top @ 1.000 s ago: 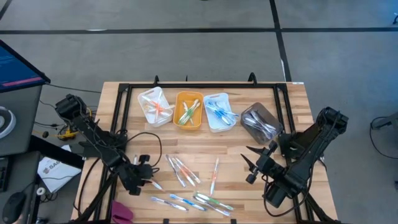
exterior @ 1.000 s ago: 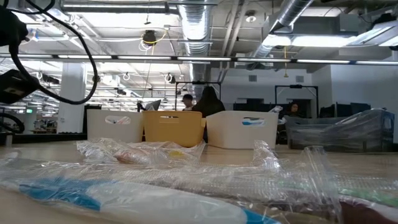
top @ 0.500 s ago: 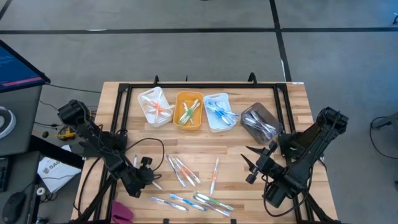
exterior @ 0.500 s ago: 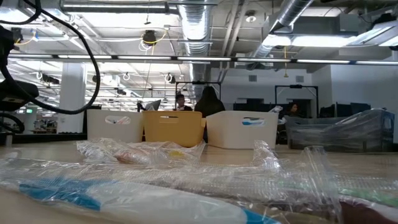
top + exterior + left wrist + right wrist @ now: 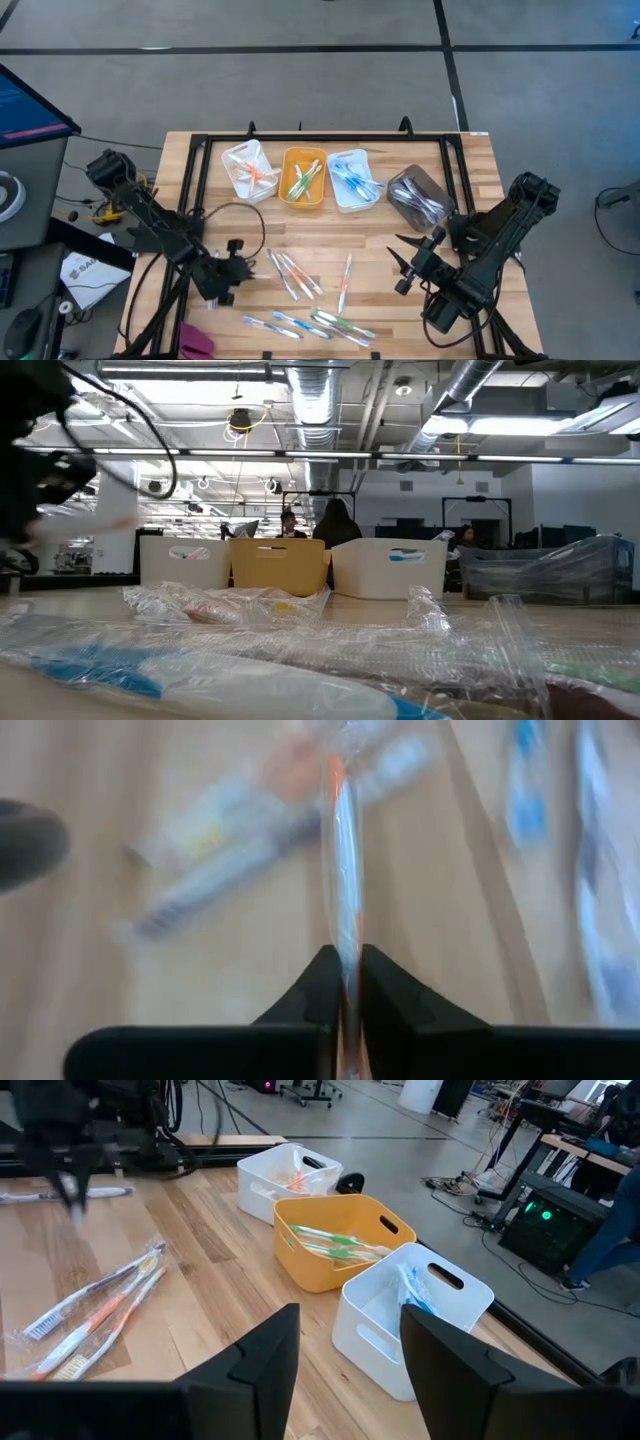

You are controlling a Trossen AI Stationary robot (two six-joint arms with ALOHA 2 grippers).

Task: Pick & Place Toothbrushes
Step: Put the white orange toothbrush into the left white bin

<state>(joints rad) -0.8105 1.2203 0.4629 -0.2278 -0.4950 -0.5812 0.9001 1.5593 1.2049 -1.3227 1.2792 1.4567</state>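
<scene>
My left gripper [image 5: 232, 272] is at the left of the table, shut on an orange-and-white toothbrush [image 5: 343, 890] in a clear wrapper. Loose wrapped toothbrushes lie flat on the wood at the middle [image 5: 295, 275] and toward the near edge [image 5: 315, 325]. At the far side stand a white bin [image 5: 250, 172], an orange bin [image 5: 303, 178], a second white bin [image 5: 352, 180] and a clear bin [image 5: 420, 195], each holding brushes. My right gripper [image 5: 345, 1370] hangs open over the right of the table, touching nothing. My left gripper pinches the toothbrush's thin shaft [image 5: 345, 965] between its two fingers. They come slanting down from the table's left, and the brush runs forward out of the gap between the fingertips [image 5: 322, 982]. In the low view the toothbrush [image 5: 105, 1193] lies about level under the gripper.
A black frame rail [image 5: 300, 140] runs along the far side behind the bins. Black cables [image 5: 240, 215] loop over the table's left part. A pink object [image 5: 197, 340] lies at the near left edge. Bare wood [image 5: 370, 240] lies between the bins and the loose brushes.
My left gripper has shut on the orange-and-white toothbrush at the left end of the loose brushes. It has then drawn a little up and toward the far edge with the brush. My right arm has kept still.
</scene>
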